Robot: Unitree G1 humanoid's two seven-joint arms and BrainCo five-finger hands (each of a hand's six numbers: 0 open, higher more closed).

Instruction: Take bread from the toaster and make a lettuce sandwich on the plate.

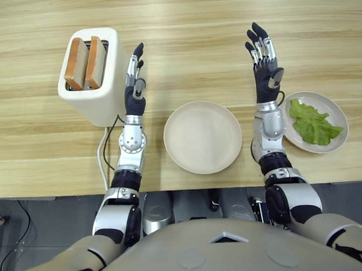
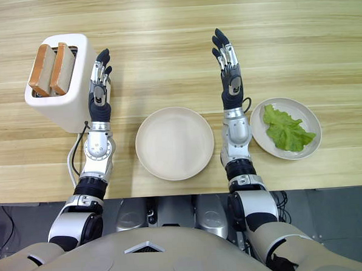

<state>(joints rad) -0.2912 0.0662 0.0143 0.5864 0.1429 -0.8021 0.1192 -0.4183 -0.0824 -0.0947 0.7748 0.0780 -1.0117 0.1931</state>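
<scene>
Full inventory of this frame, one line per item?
toaster: 1, cream white, table's left side
bread slices: 2, toasted brown, upright in the toaster slots
large plate: 1, beige, centre near the table's front edge
small plate: 1, pale grey, right side
lettuce: 1 leaf pile, green, on the small plate
cord: 1, white, from the toaster over the front edge
table: 1, light wood, under everything
left hand: 1, black and silver, open, beside the toaster's right wall
right hand: 1, black and silver, open, between the two plates
</scene>
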